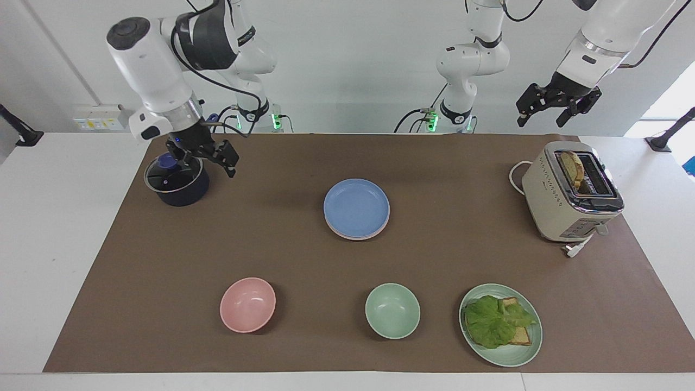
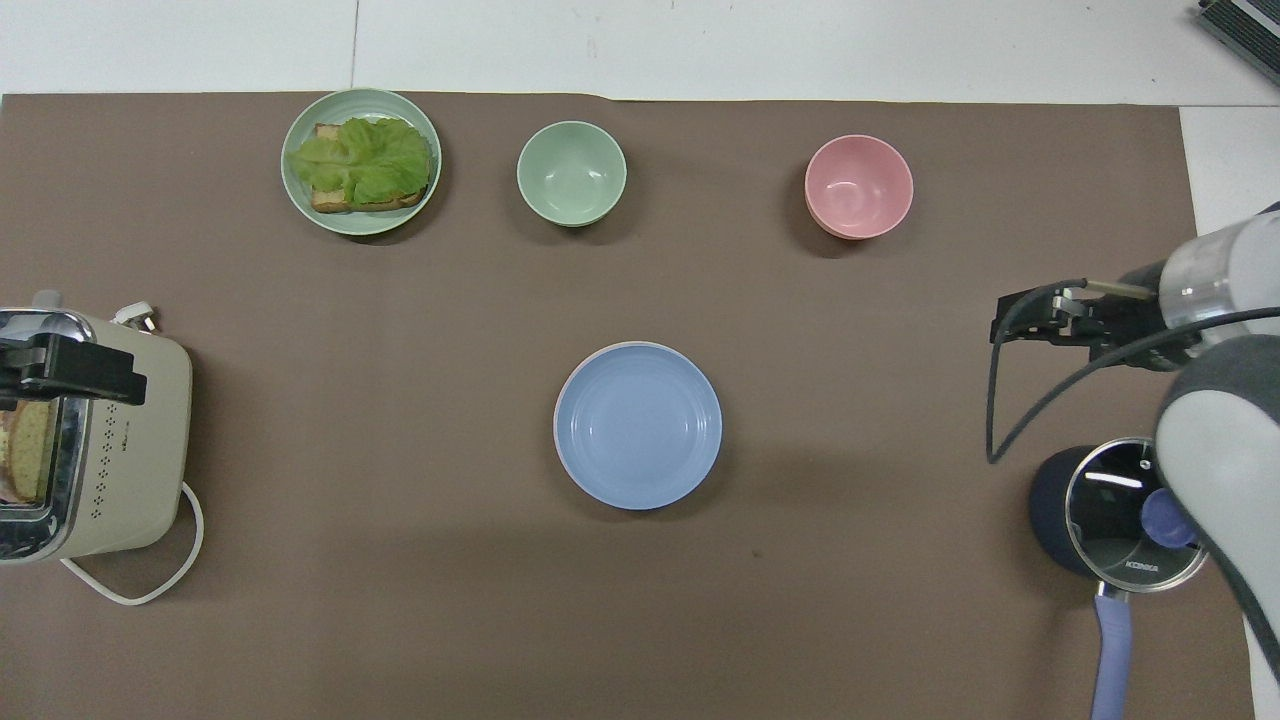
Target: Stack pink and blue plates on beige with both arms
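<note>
Plainly, the blue plate [image 1: 356,206] sits at the middle of the brown mat [image 1: 461,255], topmost of a stack: a thin pink plate [image 1: 347,235] rim shows just under its edge in the facing view, and whatever lies below that (the beige one, presumably) cannot be made out from either camera. From how the rims line up, the stack looks square and settled, so I judge the stacking done or all but done.

Neither arm touches it. The right gripper [image 1: 209,157] hangs empty with its fingers spread, over the lidded saucepan [image 1: 176,182] at the right arm's end of the table, well apart from the plates. The left gripper [image 1: 558,106] is raised above the toaster [image 1: 570,193] at the left arm's end, open and holding nothing; that arm waits.

Bare mat lies on every side of the stack, giving either arm a free approach. Farther from the robots stand a pink bowl [image 1: 247,304], a green bowl [image 1: 392,310] and a green plate [image 1: 529,353] carrying toast and lettuce, all near the mat's edge and out of the way.
</note>
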`<state>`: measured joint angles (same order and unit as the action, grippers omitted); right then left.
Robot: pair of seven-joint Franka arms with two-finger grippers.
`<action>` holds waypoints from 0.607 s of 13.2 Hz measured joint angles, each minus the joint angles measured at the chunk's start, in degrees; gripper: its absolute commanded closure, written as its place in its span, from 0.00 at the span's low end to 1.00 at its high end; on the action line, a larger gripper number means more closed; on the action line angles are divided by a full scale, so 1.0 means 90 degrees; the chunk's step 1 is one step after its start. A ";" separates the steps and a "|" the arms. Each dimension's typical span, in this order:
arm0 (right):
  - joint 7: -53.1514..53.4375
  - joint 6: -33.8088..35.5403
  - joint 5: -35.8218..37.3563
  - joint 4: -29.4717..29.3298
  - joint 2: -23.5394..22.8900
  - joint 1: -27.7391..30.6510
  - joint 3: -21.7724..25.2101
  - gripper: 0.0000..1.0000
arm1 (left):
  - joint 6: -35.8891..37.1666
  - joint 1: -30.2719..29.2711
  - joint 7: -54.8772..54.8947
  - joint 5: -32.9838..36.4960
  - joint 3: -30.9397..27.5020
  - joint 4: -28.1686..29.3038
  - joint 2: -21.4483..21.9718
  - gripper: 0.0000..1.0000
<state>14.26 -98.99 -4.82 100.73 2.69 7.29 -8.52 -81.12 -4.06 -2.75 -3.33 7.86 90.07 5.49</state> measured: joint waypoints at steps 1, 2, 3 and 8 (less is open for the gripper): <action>0.0000 0.0278 0.0056 -0.0225 0.0044 0.0008 0.0062 0.00 | 0.0000 0.0000 0.0000 0.0000 0.0000 0.0000 0.0000 0.00; 0.0000 0.0452 0.0185 -0.0390 0.0085 0.0009 0.0099 0.00 | 0.0000 0.0000 0.0000 0.0000 0.0000 0.0000 0.0000 0.00; 0.0000 0.0587 0.0323 -0.0532 0.0102 0.0008 0.0093 0.00 | 0.0000 0.0000 0.0000 0.0000 0.0000 0.0000 0.0000 0.00; 0.0000 0.1160 0.0520 -0.1115 0.0000 -0.0021 -0.0029 0.00 | 0.0000 0.0000 0.0000 0.0000 0.0000 0.0000 0.0000 0.00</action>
<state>14.26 -88.56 -0.13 90.70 2.68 7.10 -8.78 -81.12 -4.06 -2.75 -3.33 7.86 90.07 5.49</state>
